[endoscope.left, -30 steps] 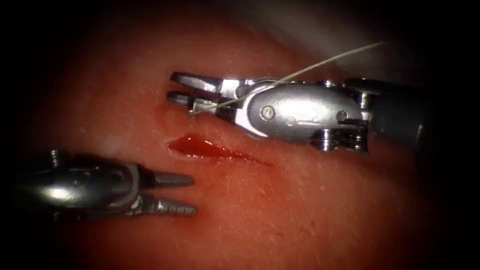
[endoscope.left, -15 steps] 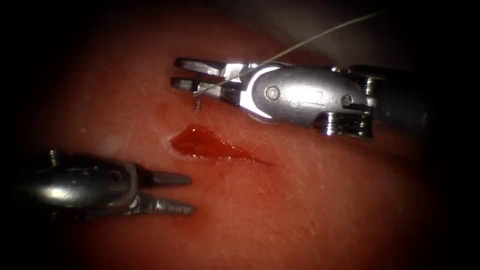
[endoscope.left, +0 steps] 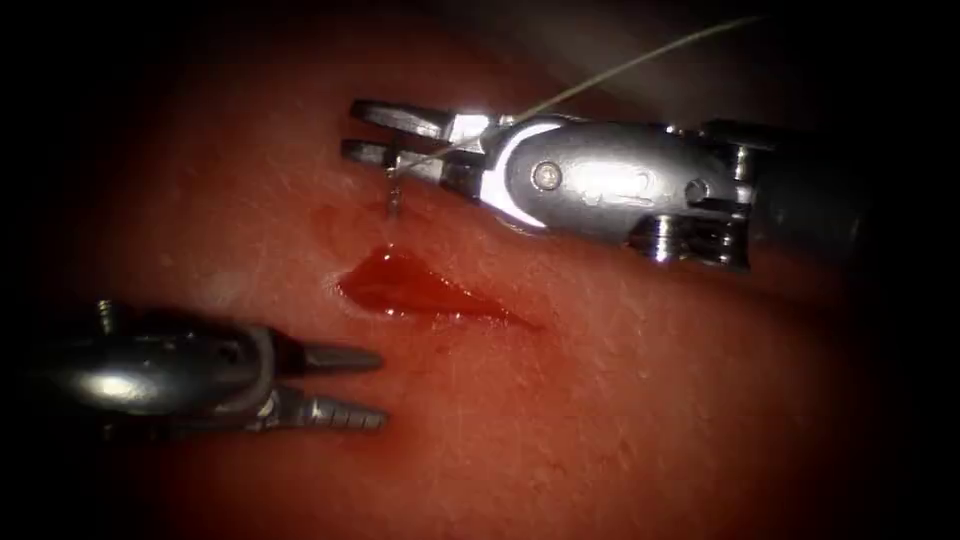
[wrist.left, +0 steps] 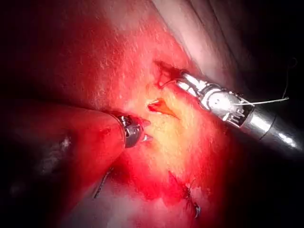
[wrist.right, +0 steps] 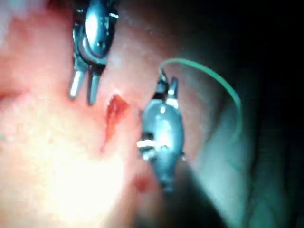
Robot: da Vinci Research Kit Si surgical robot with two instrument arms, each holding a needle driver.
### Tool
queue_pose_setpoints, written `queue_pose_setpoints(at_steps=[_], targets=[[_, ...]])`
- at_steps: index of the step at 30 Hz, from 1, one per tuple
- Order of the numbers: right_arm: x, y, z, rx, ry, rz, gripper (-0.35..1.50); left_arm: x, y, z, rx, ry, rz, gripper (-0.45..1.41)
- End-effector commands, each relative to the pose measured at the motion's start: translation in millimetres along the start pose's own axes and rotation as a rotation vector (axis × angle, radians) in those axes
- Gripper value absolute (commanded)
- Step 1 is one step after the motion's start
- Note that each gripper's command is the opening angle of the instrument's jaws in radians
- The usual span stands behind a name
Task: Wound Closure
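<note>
The cut lies in the tissue, gaping at its left end and filled with red fluid. Just beyond that left end my right tool holds the needle in its jaws. A short stretch of needle points down from them to the tissue surface; I cannot tell how deep its tip sits. The thread runs from the jaws up and to the right. In the right wrist view the thread arcs away from these jaws. My left tool rests open on the near side of the cut, holding nothing.
In the left wrist view, dark thread ends lie on the tissue nearer than the cut, and the right tool reaches in over its far side. Behind the right tool the tissue falls off into a pale, dim edge.
The right tool has lifted slightly and turned at the wrist, so more of the needle shows below its jaws. The cut gapes a little wider. The left tool has stayed put.
</note>
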Motion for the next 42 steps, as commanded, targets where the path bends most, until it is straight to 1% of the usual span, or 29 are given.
queue_pose_setpoints(at_steps=[1,3,4,6,10,14,16,17,21,24,25,30,33,37,38,40,42], targets=[[-0.3,0.2,0.7,-0.002,-0.007,0.029,-0.35,-0.5,0.1,0.7,-0.001,-0.001,-0.001,0.25],[-0.6,0.5,0.9,-0.002,-0.025,0.086,-0.35,-0.5,0.1,0.7,-0.001,-0.001,-0.001,0.25],[-0.9,0.9,1.0,-0.01,-0.038,0.142,-0.35,-0.5,0.1,0.7,-0.001,-0.001,-0.001,0.25],[-1.3,1.3,1.1,-0.022,-0.056,0.191,-0.35,-0.5,0.1,0.7,-0.001,-0.001,-0.001,0.25],[-2.4,2.3,1.0,-0.015,-0.098,0.34,-0.35,-0.5,0.1,0.7,-0.001,-0.001,-0.001,0.25],[-3.4,2.8,0.9,-0.018,-0.108,0.456,-0.35,-0.5,0.1,0.7,-0.001,-0.001,-0.001,0.24],[-3.6,2.8,0.9,-0.017,-0.108,0.484,-0.35,-0.5,0.1,0.7,-0.001,-0.001,-0.001,0.24],[-3.9,2.7,0.9,-0.013,-0.108,0.534,-0.35,-0.5,0.2,0.7,-0.001,-0.001,-0.001,0.24],[-4.6,2.0,1.1,-0.015,-0.112,0.597,-0.35,-0.5,0.1,0.7,-0.002,-0.001,-0.001,0.24],[-5.0,1.1,1.2,0.013,-0.127,0.68,-0.35,-0.5,0.1,0.5,-0.003,-0.002,-0.001,0.24],[-5.1,0.7,1.2,0.023,-0.137,0.731,-0.35,-0.5,0.1,0.5,-0.002,-0.005,0.0,0.24],[-4.8,0.6,1.1,0.029,-0.139,0.787,-0.35,-0.5,0.1,0.5,-0.001,-0.01,0.0,0.26],[-4.8,0.4,1.0,0.045,-0.143,0.852,-0.35,-0.6,0.0,0.3,-0.002,-0.011,0.001,0.26],[-4.5,0.4,1.0,0.046,-0.143,0.866,-0.35,-0.7,-0.1,0.3,-0.001,-0.017,0.002,0.26],[-4.1,0.9,0.9,0.05,-0.123,0.766,-0.35,-0.7,-0.1,0.3,0.0,-0.019,0.002,0.26],[-3.7,1.3,0.7,0.014,-0.094,0.599,-0.35,-0.7,-0.1,0.3,0.0,-0.019,0.002,0.26],[-3.6,1.5,0.6,0.008,-0.084,0.536,-0.35,-0.7,-0.1,0.3,0.0,-0.019,0.002,0.26]])
